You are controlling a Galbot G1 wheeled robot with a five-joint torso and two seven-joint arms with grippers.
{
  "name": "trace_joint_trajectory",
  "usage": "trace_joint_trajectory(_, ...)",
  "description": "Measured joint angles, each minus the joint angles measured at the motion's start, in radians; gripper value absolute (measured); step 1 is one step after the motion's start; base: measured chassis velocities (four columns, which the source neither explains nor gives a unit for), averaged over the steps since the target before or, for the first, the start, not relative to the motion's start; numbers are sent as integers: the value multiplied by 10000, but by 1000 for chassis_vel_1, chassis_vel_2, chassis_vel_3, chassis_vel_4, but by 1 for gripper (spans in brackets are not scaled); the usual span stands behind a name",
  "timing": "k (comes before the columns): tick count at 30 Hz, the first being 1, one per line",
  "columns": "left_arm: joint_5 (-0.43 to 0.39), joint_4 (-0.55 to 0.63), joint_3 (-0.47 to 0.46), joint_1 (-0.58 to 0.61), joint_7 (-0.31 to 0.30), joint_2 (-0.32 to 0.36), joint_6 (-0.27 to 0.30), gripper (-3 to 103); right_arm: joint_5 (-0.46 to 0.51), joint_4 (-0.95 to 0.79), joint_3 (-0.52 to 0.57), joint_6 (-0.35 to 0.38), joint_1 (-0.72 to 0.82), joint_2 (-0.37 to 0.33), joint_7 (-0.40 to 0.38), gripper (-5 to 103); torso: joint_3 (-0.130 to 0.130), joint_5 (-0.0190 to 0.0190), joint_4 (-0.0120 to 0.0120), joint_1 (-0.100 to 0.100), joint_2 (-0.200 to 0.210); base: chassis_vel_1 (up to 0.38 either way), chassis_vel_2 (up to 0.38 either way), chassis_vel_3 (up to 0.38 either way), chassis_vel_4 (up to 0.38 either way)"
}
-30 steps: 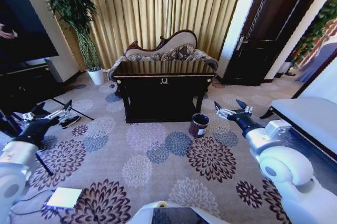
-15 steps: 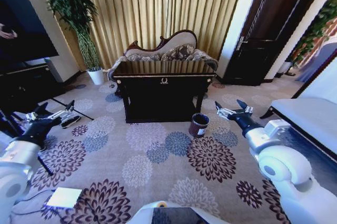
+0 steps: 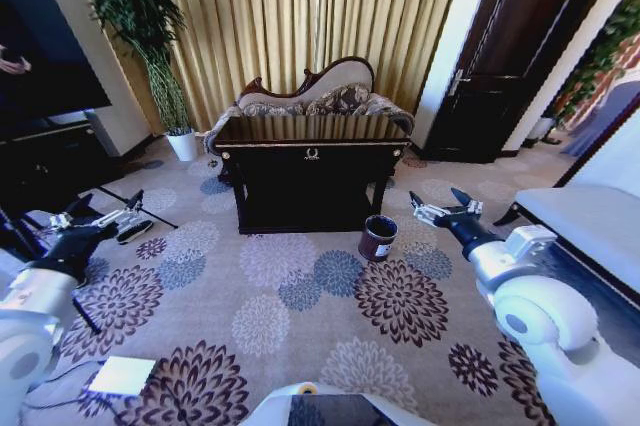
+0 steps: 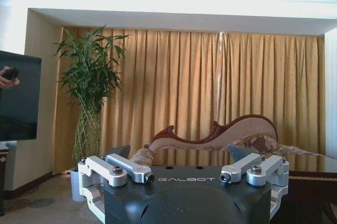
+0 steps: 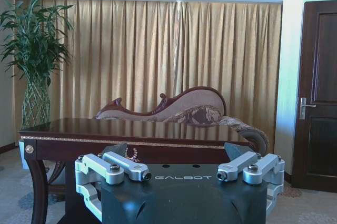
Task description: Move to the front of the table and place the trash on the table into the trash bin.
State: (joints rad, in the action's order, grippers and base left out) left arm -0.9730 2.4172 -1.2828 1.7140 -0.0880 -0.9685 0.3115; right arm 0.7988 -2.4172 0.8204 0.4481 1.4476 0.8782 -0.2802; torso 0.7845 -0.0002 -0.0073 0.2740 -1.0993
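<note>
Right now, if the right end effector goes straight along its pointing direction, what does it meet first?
Probably the chaise's backrest, beyond the glossy black-brown wooden table with gold trim: in the right wrist view the backrest lies directly ahead of the open right end effector. Nothing shows between them, though depth is unclear, and the end effector sits well above tabletop height.

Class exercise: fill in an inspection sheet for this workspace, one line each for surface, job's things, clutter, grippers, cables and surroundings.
Surface: table is glossy and dark, across the flowered carpet from the robot.
Job's things: trash bin stands on the carpet by the table's front right corner; trash on the tabletop cannot be made out.
Clutter: white sheet lies on the carpet at near left.
Grippers: left gripper and right gripper are both open, empty, raised over the carpet.
Cables: dark cord runs beside the white sheet.
Surroundings: chaise, curtains, potted plant, door.
</note>
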Motion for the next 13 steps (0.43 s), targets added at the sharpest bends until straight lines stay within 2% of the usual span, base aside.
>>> trace_joint_trajectory(13,12,54,-111,-9,-12,24,126,100,4,-6,-56,0,-53,14,-17,100,0,0,-1,0,0,0,0,0,0)
